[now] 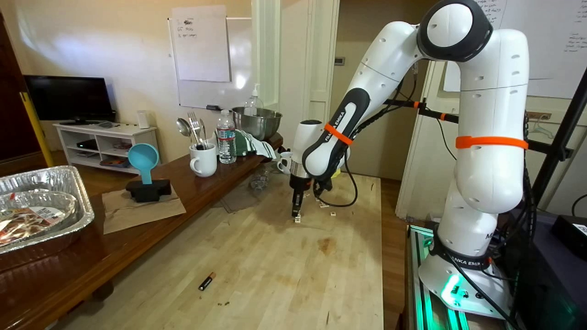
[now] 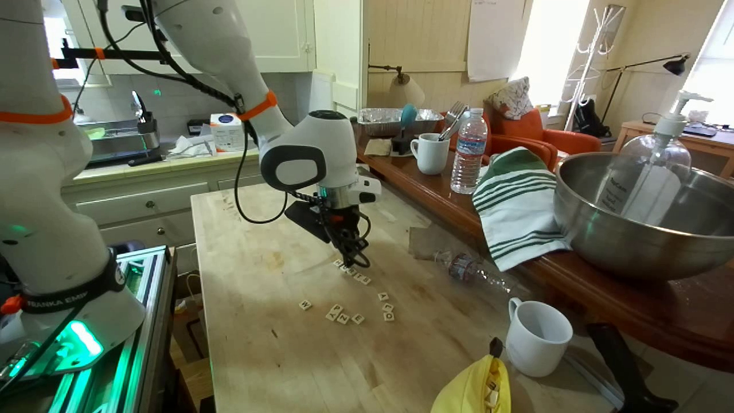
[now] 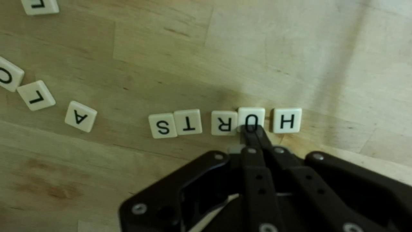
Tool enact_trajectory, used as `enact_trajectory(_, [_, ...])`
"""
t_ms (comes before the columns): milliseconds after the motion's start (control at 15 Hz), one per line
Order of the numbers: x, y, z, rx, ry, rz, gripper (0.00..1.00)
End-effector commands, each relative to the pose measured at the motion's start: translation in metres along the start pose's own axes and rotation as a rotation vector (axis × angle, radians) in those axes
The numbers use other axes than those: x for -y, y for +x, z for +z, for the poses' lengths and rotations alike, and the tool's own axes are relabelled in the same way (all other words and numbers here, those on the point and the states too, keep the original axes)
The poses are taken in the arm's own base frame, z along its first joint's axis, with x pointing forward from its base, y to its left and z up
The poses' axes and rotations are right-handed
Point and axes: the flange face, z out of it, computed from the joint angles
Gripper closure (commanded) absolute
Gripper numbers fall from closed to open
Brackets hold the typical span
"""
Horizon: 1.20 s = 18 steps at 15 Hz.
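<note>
Low over the wooden tabletop: gripper, jaws together, at a lettered tile.
Wrist view: tips overlap this tile's near edge, hiding part of its letter; whether they touch it, cannot tell. Nothing seen in grip. R tile touches it at left; H tile just beside, right. Leftward along the row, T tile and S tile, touching. A tile farther left, askew. Beyond, at far left, L tile close beside O tile.

We're seeing smooth, plastic-looking tiles here, faintly glossy; a matt gripper; a grained wooden tabletop, and there we catch a shiny metal bowl and a cloth towel!
</note>
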Motion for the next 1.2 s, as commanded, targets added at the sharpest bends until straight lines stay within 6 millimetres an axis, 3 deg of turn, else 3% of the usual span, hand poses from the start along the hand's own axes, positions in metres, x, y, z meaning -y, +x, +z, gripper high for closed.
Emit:
enact_trajectory(0, [-0.001,-0.009,-0.001,0.002,0.001,-0.001,1.00])
enact_trajectory(1133, [-0.032,-0.019,0.016,-0.003,-0.026,0.047,1.00])
